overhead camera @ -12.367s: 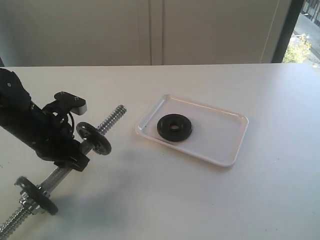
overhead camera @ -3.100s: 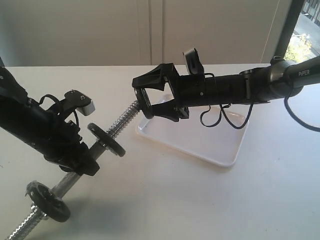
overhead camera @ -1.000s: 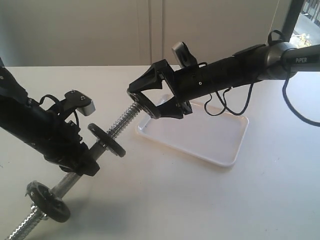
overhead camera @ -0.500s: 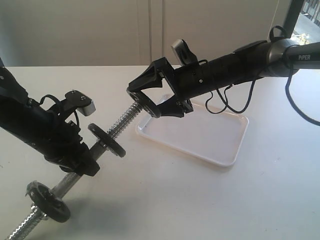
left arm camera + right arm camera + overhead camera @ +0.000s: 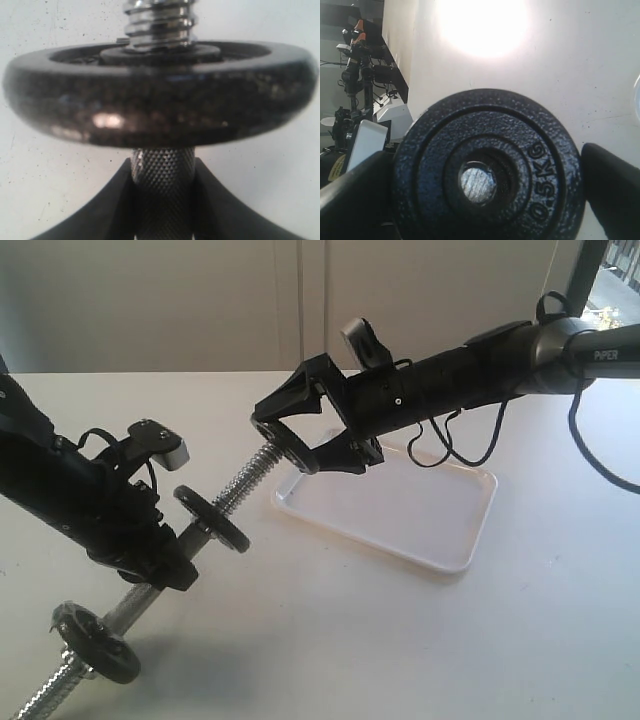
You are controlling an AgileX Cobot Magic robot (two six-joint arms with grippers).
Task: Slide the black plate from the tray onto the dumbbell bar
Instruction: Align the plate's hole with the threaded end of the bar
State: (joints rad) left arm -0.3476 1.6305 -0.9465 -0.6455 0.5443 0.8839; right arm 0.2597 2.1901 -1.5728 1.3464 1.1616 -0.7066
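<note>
Between the right gripper's (image 5: 286,440) wide-spread jaws, the small glossy black round plate (image 5: 487,172) sits gripped by its rim. Its hole faces the threaded tip of the long chrome dumbbell bar (image 5: 238,483), and silver metal shows through the hole. The left gripper (image 5: 162,215) clamps the bar's knurled shaft. Threading on seems the step in hand; next comes a straight push along the bar's axis. Earlier the plate lay in the shallow white rectangular tray (image 5: 455,562), now behind the right gripper.

Plate (image 5: 487,170) prob. touching bar (image 5: 236,484) tip; tray (image 5: 425,515) R.
</note>
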